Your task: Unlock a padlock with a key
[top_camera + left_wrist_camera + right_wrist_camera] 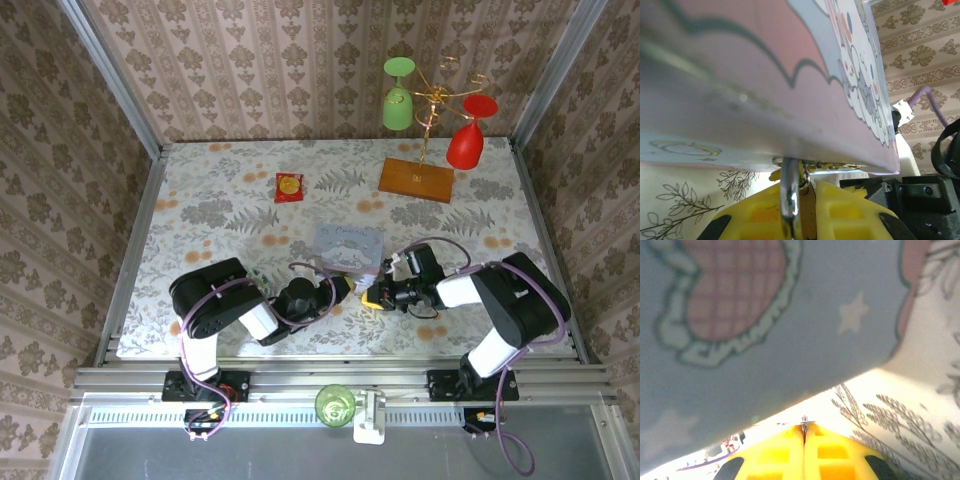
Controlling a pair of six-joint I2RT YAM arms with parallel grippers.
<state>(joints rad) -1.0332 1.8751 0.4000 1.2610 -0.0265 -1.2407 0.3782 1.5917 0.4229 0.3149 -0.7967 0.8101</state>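
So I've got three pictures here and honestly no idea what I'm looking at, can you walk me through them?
It is a two-armed robot bolted to a table covered in floral cloth. The overhead picture looks down from behind the arms. The other two come from cameras on each wrist, so each shows its own yellow fingers up close. On the table lie a pale blue tin, a small red-and-yellow packet and a wooden stand hung with a green and a red glass. The left gripper holds the padlock by its brass body, right under the tin. The right gripper is pinched shut on a thin metal piece, probably the key.
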